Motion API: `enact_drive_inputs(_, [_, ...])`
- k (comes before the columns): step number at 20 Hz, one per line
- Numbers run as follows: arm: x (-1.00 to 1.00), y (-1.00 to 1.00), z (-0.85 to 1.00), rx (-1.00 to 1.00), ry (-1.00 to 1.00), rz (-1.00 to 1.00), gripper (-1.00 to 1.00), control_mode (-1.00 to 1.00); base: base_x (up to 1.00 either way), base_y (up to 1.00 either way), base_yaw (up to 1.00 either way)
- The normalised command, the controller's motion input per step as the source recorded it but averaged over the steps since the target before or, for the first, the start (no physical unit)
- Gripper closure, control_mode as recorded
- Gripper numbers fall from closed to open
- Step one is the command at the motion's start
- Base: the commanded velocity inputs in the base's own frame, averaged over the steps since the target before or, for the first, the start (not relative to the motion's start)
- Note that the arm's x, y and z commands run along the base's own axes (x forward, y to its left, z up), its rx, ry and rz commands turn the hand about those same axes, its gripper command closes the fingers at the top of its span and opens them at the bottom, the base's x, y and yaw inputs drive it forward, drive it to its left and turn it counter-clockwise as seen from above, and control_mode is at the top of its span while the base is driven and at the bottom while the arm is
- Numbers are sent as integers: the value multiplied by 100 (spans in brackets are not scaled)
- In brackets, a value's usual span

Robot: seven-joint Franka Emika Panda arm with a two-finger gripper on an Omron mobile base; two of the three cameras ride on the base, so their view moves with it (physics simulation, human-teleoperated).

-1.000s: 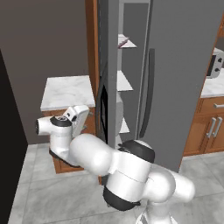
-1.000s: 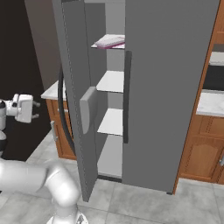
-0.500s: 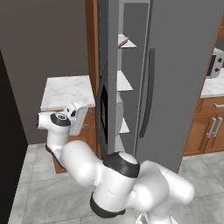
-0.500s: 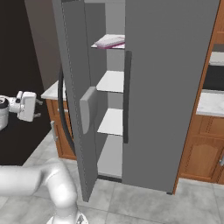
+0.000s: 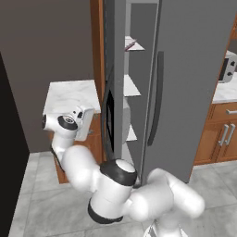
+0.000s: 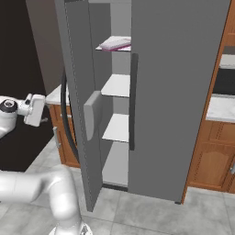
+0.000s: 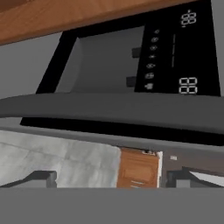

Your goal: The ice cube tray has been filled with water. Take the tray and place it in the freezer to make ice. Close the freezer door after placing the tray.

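With the thin pale pinkish ice cube tray (image 6: 115,43) already laid on the top white shelf of the grey freezer (image 6: 118,114), the door-closing step is judged in hand: the empty, spread gripper (image 7: 111,180) is held before the tall grey freezer door (image 6: 81,105) and its dark handle (image 7: 109,111), which probably needs pushing shut.

From the left base view the open freezer door (image 6: 80,105) hides the left part of the freezer (image 6: 117,87) and its shelves, and the ice cube tray (image 6: 114,43) on the top shelf shows only as a thin pale edge, its cells too small to tell. The same door covers part of the counter (image 5: 69,92). In the hand view the dispenser panel (image 7: 131,65) is in view and its lit digits read 88.
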Motion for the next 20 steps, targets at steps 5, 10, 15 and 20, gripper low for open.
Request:
enact_drive_inputs(5, [38,2,-27,-5,8,0,-100,-100,0,0,0])
enact_drive_inputs(10, [35,0,-24,-4,9,0,-100,-100,0,0,0])
enact_drive_inputs(15, [41,0,-19,-3,13,0,-100,-100,0,0,0])
enact_drive_inputs(20, [55,2,-28,-5,12,0,-100,-100,0,0,0])
